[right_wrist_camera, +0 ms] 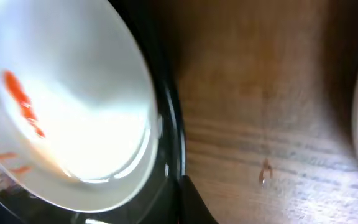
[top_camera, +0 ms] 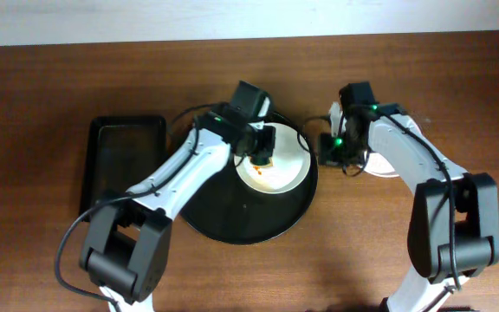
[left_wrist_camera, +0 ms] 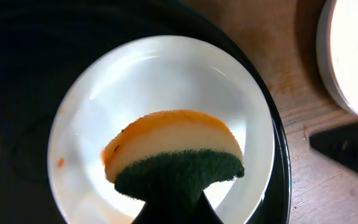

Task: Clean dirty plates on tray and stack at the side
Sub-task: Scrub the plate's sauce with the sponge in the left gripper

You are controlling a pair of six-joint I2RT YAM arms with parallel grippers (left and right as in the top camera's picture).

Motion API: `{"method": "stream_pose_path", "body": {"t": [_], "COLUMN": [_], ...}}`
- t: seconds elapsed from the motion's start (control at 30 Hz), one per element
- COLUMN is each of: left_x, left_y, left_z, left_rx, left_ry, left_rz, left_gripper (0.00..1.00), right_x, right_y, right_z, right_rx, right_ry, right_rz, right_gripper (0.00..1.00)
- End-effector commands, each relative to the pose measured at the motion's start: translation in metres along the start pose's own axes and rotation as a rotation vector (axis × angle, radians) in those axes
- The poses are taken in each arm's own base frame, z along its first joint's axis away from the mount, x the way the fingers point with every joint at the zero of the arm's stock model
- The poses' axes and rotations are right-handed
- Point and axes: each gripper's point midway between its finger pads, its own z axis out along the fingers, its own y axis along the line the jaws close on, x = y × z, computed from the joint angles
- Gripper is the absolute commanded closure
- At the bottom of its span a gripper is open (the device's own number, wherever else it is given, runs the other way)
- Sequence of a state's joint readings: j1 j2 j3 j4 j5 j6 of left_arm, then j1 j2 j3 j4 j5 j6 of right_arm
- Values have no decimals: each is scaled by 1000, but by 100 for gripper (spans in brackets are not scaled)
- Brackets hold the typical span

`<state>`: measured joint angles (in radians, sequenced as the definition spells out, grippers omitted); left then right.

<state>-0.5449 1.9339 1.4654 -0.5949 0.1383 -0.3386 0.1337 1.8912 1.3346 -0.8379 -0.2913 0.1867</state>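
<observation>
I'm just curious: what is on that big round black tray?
On the tray: one white plate with orange smears, and a sponge held over it. Whatever lies under the plate is covered.

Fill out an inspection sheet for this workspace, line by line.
Surface: wooden table, small marks near the round tray.
Job's things: round tray mid-table; smeared plate on it, with orange streaks; second plate on the table right of the tray; no third seen.
Clutter: rectangular tray at left.
Grippers: left pincer shut on a sponge over the smeared plate; right pincer shut at the round tray's right rim, grip on it unclear.
Cables: black cable looping off the left arm.
Surroundings: pale strip beyond the table's far edge.
</observation>
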Motion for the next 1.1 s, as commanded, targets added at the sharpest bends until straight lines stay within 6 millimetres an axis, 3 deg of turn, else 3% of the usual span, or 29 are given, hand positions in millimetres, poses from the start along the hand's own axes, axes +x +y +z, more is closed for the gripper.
{"method": "stream_pose_path", "body": {"t": [0.0, 0.13, 0.2, 0.43, 0.67, 0.77, 0.83, 1.07], "left_x": [3, 23, 23, 18, 29, 34, 33, 27], "left_y": [0, 10, 11, 10, 14, 11, 11, 17], "left_z": [9, 42, 45, 46, 61, 72, 73, 73], "left_rx": [-49, -69, -68, -64, -74, -40, -39, -67], "left_ry": [1, 82, 78, 58, 98, 117, 110, 87], "left_rz": [-10, -41, -40, -39, -72, -75, -75, -74], "left_gripper": [100, 100, 100, 100, 100, 100, 100, 100], "right_x": [-6, -15, -19, -9, -2, -3, -5, -12], "right_y": [17, 42, 43, 30, 22, 16, 1, -18], "right_z": [-3, 5, 14, 57, 73, 74, 73, 69], "right_rx": [-3, -26, -28, -12, 2, 35, 125, 231], "right_ry": [-41, -94, -99, -14, 29, 25, 11, -36], "right_rz": [-58, -142, -148, -128, -115, -97, -44, 61], "right_gripper": [96, 96, 96, 96, 96, 96, 96, 96]}}
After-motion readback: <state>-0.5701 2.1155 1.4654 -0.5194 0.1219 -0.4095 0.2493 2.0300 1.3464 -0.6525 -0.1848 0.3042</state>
